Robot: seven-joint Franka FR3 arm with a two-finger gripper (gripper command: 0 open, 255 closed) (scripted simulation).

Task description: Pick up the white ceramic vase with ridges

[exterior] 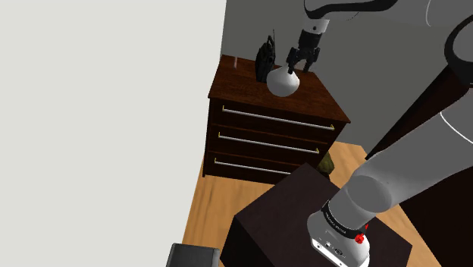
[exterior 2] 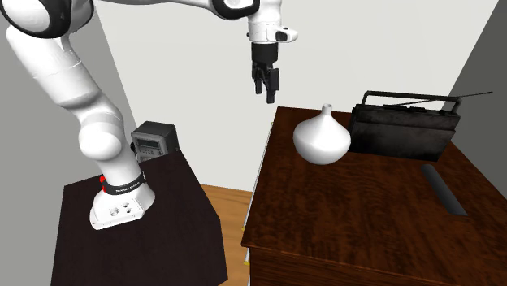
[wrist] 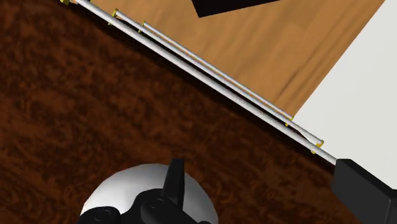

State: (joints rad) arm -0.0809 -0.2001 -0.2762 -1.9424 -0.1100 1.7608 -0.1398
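The gripper (exterior 2: 266, 93) hangs at upper centre of the second exterior view, fingers spread apart, holding nothing. The white vase (exterior 2: 322, 136) stands untouched on the dark dresser (exterior 2: 366, 219), lower right of it.

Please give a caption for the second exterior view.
Tool hangs above the dresser, not touching the white vase beside the radio.

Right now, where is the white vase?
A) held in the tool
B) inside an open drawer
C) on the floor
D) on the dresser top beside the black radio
D: the vase stands upright on the dresser top next to the radio, while the open tool hangs higher up, not touching it.
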